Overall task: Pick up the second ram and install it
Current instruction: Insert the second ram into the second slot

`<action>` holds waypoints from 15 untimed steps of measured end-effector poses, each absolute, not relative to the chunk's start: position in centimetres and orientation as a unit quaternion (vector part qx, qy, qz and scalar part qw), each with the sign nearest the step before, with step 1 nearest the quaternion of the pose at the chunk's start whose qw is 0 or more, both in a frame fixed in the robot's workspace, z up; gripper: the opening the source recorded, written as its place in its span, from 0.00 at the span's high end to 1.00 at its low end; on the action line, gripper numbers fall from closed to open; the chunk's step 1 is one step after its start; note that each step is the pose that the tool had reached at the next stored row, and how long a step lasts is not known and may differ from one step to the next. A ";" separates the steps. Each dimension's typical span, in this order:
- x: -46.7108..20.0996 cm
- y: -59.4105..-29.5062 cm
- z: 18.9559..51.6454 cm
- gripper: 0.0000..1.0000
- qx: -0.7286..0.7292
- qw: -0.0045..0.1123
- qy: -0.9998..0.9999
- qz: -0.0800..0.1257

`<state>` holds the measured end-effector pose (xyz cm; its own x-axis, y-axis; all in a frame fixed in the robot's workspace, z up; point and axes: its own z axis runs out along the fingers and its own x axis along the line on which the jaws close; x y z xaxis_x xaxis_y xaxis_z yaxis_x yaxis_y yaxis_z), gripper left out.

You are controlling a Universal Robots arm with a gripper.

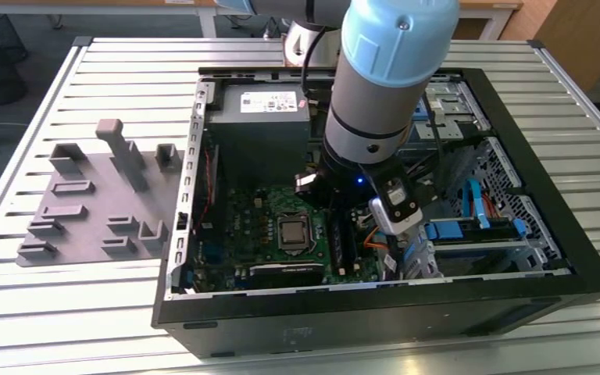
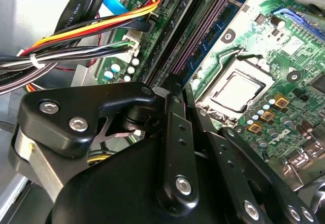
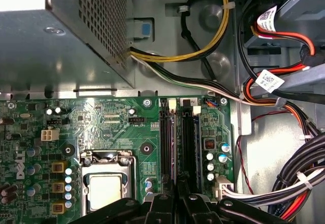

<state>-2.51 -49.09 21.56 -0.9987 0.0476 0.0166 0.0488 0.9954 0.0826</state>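
An open computer case [image 1: 550, 195] lies on a slatted metal table [image 1: 29, 312], with a grey plastic holder [image 1: 91, 211] at nine o'clock from it. The robot arm [image 1: 383, 101] comes in from twelve o'clock and reaches down into the case over the green circuit board [image 1: 263, 215].

In both wrist views the black claw [image 2: 172, 89] [image 3: 176, 196] hovers right above the long black memory slots [image 3: 177, 137]. In the exterior view these slots sit at three o'clock from the square processor socket [image 1: 293, 231]. The claw is nearly closed, but whether it is pinching anything cannot be told.

In the second wrist view a memory stick [image 2: 219, 31] stands on edge in one slot, showing its blue-green face. The claw lines up with the slot just beside it. Whether this stick is the second one cannot be told.

Bundles of black, red and yellow cables [image 3: 284, 183] run close by, at three o'clock from the slots in the exterior view.

Such a stick is probably very light, thin and stiff, but fragile. It should not be bent or twisted. The safest hold appears to be across the two flat faces near the top edge, away from the contact edge. Seating it likely needs even, straight pressure along its length.
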 end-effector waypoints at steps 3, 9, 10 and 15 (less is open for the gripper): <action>-2.5 -49.1 21.5 0.86 -0.025 0.007 -0.999 -0.041; -2.5 -49.1 21.3 0.86 -0.025 0.007 -0.999 -0.041; -2.5 -49.1 21.3 0.86 -0.025 0.007 -0.999 -0.041; -2.5 -49.1 21.2 0.86 -0.025 0.007 -0.999 -0.041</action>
<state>-2.53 -49.08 21.22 -0.9987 0.0488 0.0166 0.0500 0.9953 0.0825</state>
